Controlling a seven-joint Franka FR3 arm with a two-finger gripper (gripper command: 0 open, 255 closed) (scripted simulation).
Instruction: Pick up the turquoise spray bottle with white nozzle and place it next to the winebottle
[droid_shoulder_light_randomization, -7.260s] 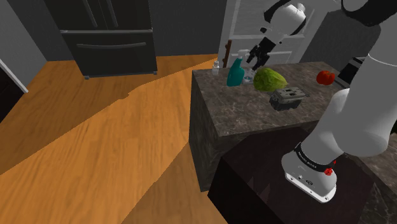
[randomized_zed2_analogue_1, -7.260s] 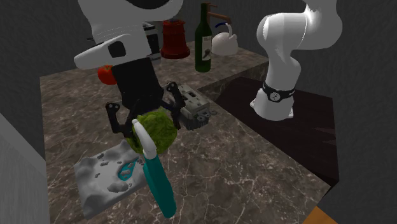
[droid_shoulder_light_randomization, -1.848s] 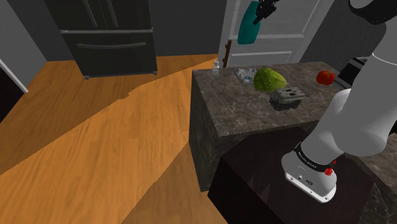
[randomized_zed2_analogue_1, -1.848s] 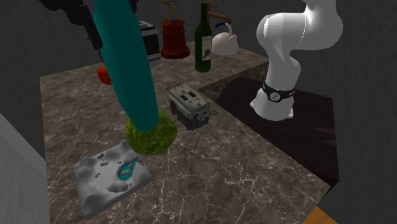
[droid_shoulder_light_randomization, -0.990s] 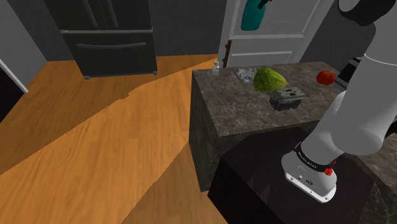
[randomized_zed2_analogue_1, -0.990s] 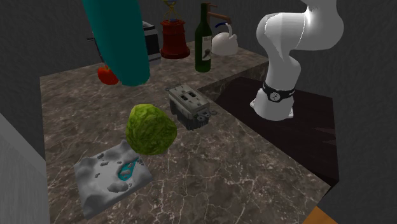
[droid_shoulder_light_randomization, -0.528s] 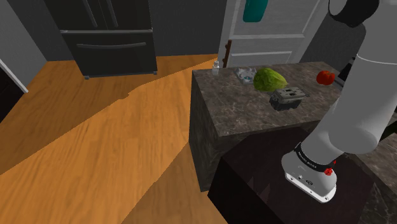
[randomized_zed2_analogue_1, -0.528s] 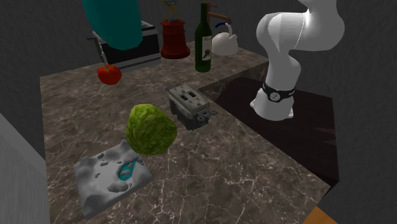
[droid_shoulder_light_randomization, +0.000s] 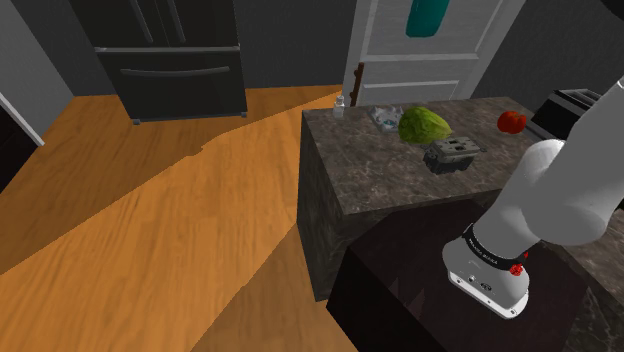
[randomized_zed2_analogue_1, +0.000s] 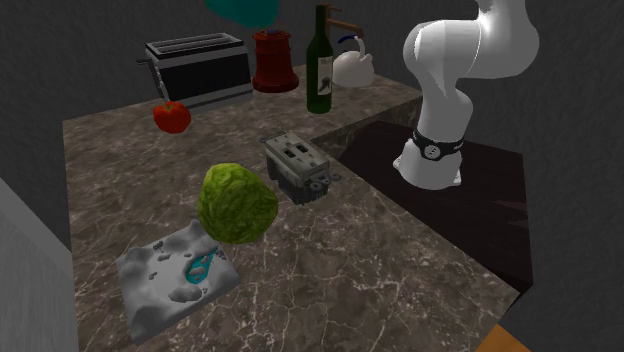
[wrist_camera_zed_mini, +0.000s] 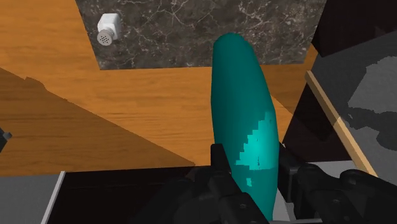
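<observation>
- My gripper (wrist_camera_zed_mini: 253, 168) has both fingers (wrist_camera_zed_mini: 217, 162) clamped on the turquoise spray bottle (wrist_camera_zed_mini: 245, 121), one on each side of its body near one end. The rest of it sticks out well past my fingertips.
- The bottle is way up in the air, high over the marble counter (randomized_zed2_analogue_1: 330, 250). In the second exterior view its end pokes in at the top edge, between the toaster (randomized_zed2_analogue_1: 197, 68) and the red pot (randomized_zed2_analogue_1: 273, 60).
- The wine bottle (randomized_zed2_analogue_1: 320, 65) stands at the back of the counter, beside the red pot and the white kettle (randomized_zed2_analogue_1: 352, 68).
- Handling guess: smooth, rounded and tapering, so kinda slippery. Probably light, and stiff enough for a firm squeeze.
- With that much length hanging out, I reckon it could pivot in my grip if I swing fast.
- I'd bring it down slowly and upright next to the wine bottle, so I don't knock that tall thing over.
</observation>
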